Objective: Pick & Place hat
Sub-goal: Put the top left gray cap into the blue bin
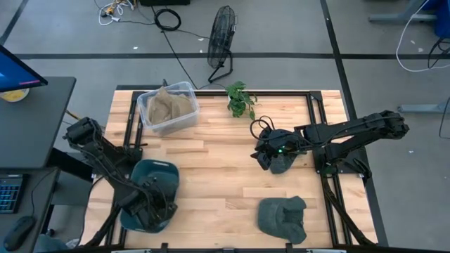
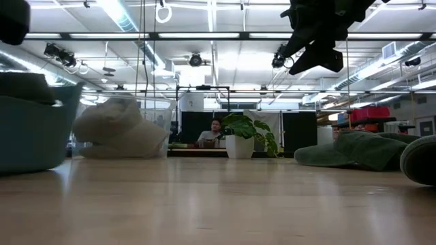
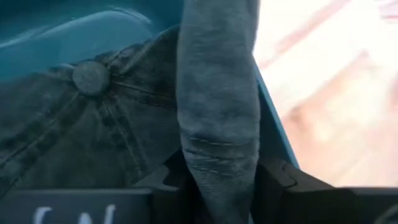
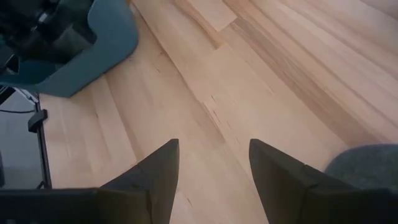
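Three dark grey-green hats show. One lies in the teal bin (image 1: 160, 176) at the table's near left, its crown button (image 3: 91, 78) facing up; my left gripper (image 3: 217, 177) is shut on it there (image 1: 151, 204). A second hat (image 1: 284, 165) lies on the wood right of centre, partly under my right gripper (image 1: 264, 151). That gripper is open and hangs high above the table (image 2: 319, 41), fingers spread over bare wood (image 4: 214, 171), with the hat's edge (image 4: 367, 165) beside it. The third hat (image 1: 283, 218) rests flat near the near edge. My left gripper pinches the hat's brim (image 3: 217, 124) between its two fingers, which lie one on each side of the stiff curved strip. The brim runs out along the fingers, over the bin's teal wall (image 3: 273, 124). The crown lies inside the bin.
A clear plastic tub (image 1: 169, 107) with beige cloth stands at the far left of the table. A small potted plant (image 1: 241, 98) stands at the far edge. Bare wood lies between the bin and the right-hand hats. A fan and cables are on the floor beyond.
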`<action>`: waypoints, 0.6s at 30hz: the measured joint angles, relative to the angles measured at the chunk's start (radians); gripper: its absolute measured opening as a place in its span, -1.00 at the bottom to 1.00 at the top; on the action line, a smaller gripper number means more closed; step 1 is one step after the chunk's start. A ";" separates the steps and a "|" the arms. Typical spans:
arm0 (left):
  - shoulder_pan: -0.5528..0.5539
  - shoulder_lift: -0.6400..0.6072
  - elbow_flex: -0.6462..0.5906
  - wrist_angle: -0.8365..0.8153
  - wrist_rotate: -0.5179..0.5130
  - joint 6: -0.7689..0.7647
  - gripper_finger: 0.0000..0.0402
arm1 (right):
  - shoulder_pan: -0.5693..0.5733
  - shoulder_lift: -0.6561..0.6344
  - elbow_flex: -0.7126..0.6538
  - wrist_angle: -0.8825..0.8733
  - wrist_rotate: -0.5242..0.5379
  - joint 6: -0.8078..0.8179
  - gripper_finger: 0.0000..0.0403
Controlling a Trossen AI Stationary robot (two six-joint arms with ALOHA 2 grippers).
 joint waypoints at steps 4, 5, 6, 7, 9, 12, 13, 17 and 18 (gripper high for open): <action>0.044 -0.003 0.000 0.086 -0.001 0.108 -0.25 | 0.000 0.000 0.000 0.002 0.000 0.000 -0.02; 0.055 -0.007 0.000 0.096 -0.002 0.126 -0.22 | 0.000 0.000 0.000 0.002 0.000 0.000 -0.02; 0.068 -0.011 0.000 0.105 -0.002 0.144 -0.18 | 0.000 0.000 0.000 0.002 0.000 0.000 -0.02; 0.083 -0.011 0.000 0.118 0.000 0.167 -0.15 | 0.000 0.000 0.000 0.002 0.000 -0.001 -0.02; 0.110 -0.011 0.005 0.120 0.001 0.224 -0.10 | 0.000 0.000 0.000 0.002 0.000 -0.008 -0.02; 0.154 -0.011 0.020 0.117 0.042 0.302 -0.06 | 0.000 0.000 0.000 0.002 0.000 -0.020 -0.02; 0.168 -0.011 0.028 0.115 0.068 0.322 -0.05 | 0.000 0.000 0.000 0.001 0.000 -0.025 -0.02; 0.210 -0.015 0.078 0.114 0.208 0.435 -0.04 | -0.012 -0.001 0.001 -0.105 0.027 -0.047 -0.02; 0.219 -0.015 0.091 0.112 0.237 0.455 -0.04 | -0.019 -0.001 0.001 -0.150 0.031 -0.046 -0.02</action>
